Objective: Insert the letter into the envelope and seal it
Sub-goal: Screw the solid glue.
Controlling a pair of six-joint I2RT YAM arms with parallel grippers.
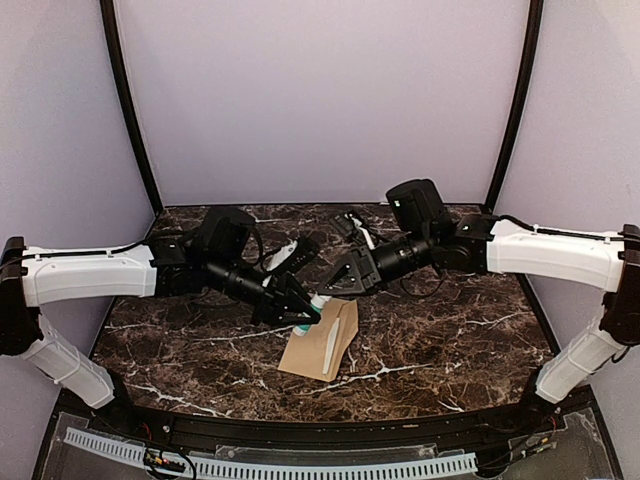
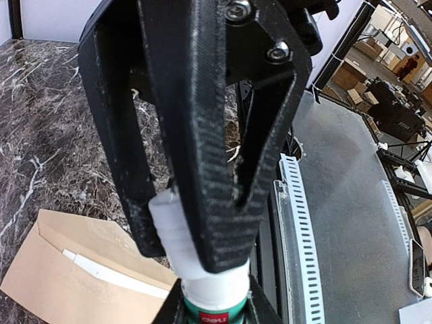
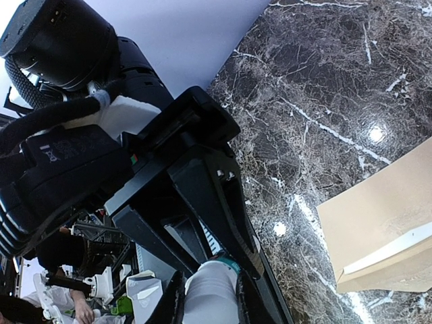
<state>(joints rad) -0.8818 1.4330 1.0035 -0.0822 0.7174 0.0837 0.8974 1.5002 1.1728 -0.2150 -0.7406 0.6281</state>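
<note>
Left fingers (image 1: 298,310) clench the body (image 2: 165,216) of the glue stick (image 2: 216,300), right fingers (image 1: 336,290) its cap, likely uncapping to seal the envelope (image 1: 325,342).

The white-and-green glue stick (image 2: 214,300) bears a small red label (image 2: 220,317) reading "deli"

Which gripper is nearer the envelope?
Left, narrowly. Left gripper hangs over the envelope's far-left corner; right gripper sits just beyond its far edge. Both jaws clamp one glue stick.
</note>
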